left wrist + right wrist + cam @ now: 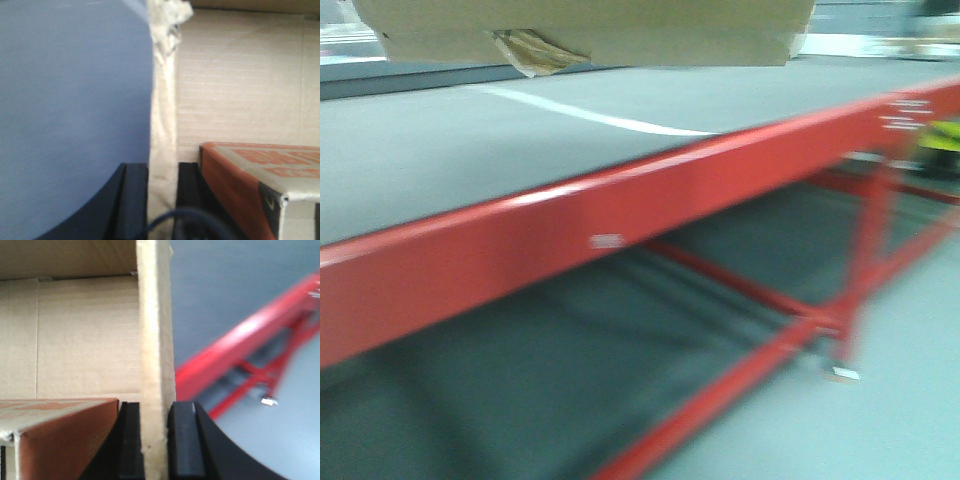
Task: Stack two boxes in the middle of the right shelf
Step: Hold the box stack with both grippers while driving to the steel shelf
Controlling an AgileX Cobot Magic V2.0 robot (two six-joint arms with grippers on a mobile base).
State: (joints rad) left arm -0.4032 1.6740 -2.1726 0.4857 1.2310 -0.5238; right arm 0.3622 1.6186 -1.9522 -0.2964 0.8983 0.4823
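Red beam (pixel 620 215) and grey deck (pixel 470 140) below cardboard box (pixel 590 30)

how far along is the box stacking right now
Done: one cardboard box is picked up. In hand: the left end effector and right end effector each clamp a wall of it, holding it near the red beam. Left: placing and stacking remain.
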